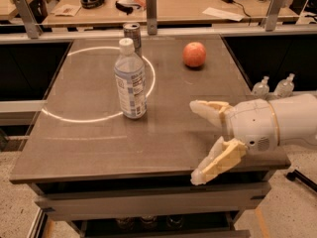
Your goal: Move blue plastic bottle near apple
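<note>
The blue plastic bottle (131,79) stands upright on the dark table (89,148), left of centre, with a white cap and a printed label. The red-orange apple (194,54) sits at the far right part of the table, well apart from the bottle. My gripper (196,142) is at the right front of the table, open and empty, its two cream fingers (218,161) spread wide and pointing left toward the bottle. It is clearly to the right of the bottle and nearer than the apple.
A silver can (132,35) stands just behind the bottle at the table's far edge. A white ring of light (74,117) marks the tabletop. Two small clear bottles (273,87) stand off the table's right side. A cluttered desk (173,4) lies behind.
</note>
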Available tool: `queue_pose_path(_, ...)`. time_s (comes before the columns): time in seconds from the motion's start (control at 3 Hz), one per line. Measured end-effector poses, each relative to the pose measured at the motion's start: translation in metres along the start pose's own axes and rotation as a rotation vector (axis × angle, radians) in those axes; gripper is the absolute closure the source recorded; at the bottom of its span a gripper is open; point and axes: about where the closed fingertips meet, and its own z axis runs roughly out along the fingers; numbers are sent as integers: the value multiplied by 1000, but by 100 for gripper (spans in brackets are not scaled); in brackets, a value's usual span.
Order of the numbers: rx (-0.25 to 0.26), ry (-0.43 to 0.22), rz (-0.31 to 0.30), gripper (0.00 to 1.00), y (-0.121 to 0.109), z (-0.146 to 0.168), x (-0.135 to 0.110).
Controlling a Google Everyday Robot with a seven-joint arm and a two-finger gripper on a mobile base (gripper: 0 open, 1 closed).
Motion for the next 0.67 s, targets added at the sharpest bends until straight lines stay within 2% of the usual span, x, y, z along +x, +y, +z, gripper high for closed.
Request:
queue_pose_path(0.33, -2, -60, 2, 0, -7, 25, 3)
queue_pose_path(0.67, 43, -82, 3, 0, -19, 46, 6)
